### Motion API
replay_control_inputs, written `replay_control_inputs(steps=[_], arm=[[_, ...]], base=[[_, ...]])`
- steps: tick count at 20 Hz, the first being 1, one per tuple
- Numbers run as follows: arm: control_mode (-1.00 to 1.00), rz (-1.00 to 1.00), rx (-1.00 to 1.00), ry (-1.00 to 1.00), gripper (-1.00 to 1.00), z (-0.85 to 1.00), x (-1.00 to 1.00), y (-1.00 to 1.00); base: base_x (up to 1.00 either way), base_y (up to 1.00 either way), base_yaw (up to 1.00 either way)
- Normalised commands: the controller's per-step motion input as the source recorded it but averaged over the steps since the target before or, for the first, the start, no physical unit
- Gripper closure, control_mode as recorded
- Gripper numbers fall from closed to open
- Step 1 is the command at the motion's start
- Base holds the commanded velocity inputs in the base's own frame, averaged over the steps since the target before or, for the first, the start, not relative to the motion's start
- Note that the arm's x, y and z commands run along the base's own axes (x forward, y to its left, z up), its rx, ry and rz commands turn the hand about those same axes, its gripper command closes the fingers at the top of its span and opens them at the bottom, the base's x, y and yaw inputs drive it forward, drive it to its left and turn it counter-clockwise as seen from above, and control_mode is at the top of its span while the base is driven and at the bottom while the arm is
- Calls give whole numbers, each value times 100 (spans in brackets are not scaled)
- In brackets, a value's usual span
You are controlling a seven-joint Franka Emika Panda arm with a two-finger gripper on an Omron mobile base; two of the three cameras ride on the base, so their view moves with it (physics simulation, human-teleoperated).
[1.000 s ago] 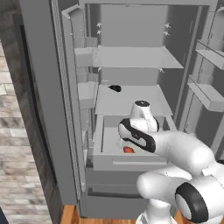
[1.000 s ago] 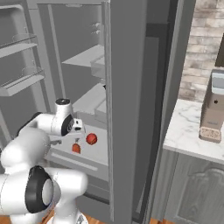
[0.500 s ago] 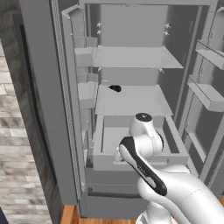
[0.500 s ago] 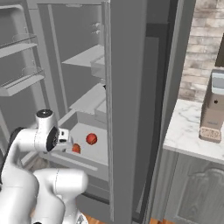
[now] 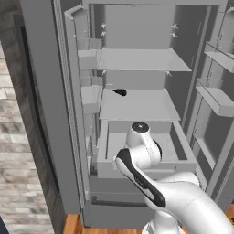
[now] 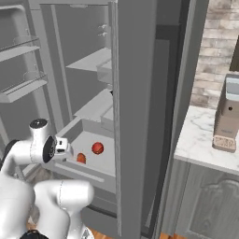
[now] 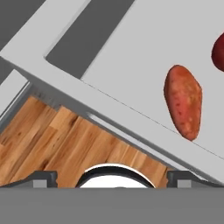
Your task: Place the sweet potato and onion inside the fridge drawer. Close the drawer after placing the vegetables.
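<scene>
Fridge drawer (image 6: 84,175), pulled out: sweet potato (image 7: 183,101) and onion (image 6: 97,148) inside, onion at its 2 o'clock; gripper (image 7: 112,177) wide open, empty, since withdrawn above drawer front; closing outstanding.

A small black object (image 5: 120,93) lies on the fridge shelf (image 5: 137,106).

A home kitchen, rendered.
An open grey fridge (image 5: 137,68) with bare shelves and door racks stands on a wood-plank floor (image 7: 65,144); right of it, a marble worktop (image 6: 205,144) over grey cabinets, against a brick wall (image 6: 217,42).
</scene>
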Motion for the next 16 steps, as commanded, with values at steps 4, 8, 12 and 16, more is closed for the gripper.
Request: replay_control_inputs(steps=[4,8,12,16], arm=[[-100,0,0,12,-100,-79,39,0],[-100,0,0,14,-100,-78,41,0],[-100,0,0,2,-100,-61,52,-4],[-100,0,0,-1,-100,-36,59,-14]], base=[[0,0,0],[0,0,0],[0,0,0],[0,0,0]])
